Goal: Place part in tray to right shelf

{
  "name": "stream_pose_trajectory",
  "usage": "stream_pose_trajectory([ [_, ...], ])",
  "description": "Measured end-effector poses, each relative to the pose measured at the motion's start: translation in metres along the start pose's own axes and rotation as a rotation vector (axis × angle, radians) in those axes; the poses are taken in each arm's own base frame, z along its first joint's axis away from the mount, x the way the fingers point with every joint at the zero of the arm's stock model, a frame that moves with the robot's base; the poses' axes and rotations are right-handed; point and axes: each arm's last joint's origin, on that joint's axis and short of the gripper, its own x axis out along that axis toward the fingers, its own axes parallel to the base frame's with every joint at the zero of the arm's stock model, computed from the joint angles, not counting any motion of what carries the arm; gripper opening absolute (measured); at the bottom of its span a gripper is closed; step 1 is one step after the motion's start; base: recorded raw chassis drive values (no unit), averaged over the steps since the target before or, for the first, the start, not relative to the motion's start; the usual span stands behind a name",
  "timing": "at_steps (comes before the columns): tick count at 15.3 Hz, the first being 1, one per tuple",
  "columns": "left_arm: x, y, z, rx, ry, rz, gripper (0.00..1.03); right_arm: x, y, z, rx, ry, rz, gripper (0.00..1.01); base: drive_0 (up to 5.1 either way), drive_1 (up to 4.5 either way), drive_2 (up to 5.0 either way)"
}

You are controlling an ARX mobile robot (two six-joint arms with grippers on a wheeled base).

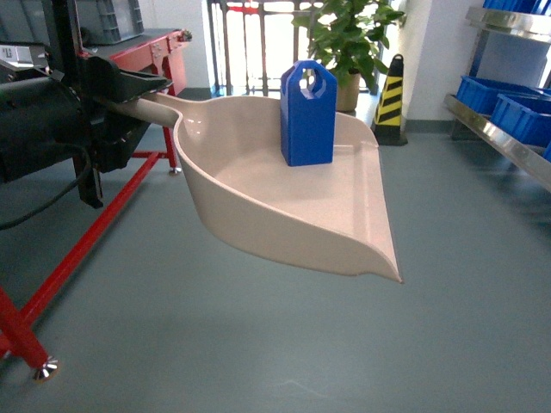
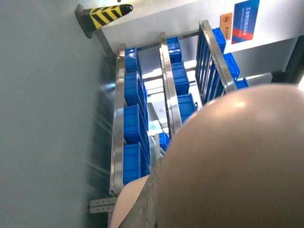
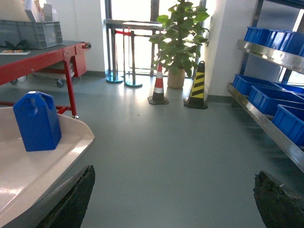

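Left fingers [image 1: 129, 90] gripping tray [image 1: 258, 202] handle, part [image 1: 307, 114] upright inside

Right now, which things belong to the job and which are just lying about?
Job: blue part, standing upright in the beige tray; left gripper holding the tray's handle; steel shelf on the right.
Lying about: blue crates, potted plant, striped cones, red table.

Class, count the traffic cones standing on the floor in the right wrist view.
2: an orange-and-white cone beside the potted plant, and a black-and-yellow cone just right of it.
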Motion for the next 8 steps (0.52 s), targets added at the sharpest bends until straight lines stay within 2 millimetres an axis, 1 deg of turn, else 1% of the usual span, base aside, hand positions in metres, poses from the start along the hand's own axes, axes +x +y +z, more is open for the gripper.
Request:
stream_pose_trajectory([
  [4,0.0001,0.0009,-0.0001,-0.003,0.000,0.009,0.14,0.0006,0.0002,-0.0006,-0.001,0.004,0.000,0.98,0.0,4.24,-4.3],
  [6,-0.0008,-0.0001,0.0045,0.002,-0.022,-0.001,0.14,0.0005,0.0002,-0.0004,-0.001,0.003,0.000,0.98,0.0,4.24,-4.3],
  [7,-0.0005,0.0005,0.0034,-0.001,-0.015,0.006,0.14,0.0005,0.0002,-0.0008,-0.002,0.006,0.000,0.98,0.0,4.24,-4.3],
  [8,0.0001,0.0002,0.0013,-0.001,-0.004,0.004,0.14,0.0004,0.0001,-0.0004,-0.001,0.004,0.000,0.98,-1.8,-1.84,-1.8],
])
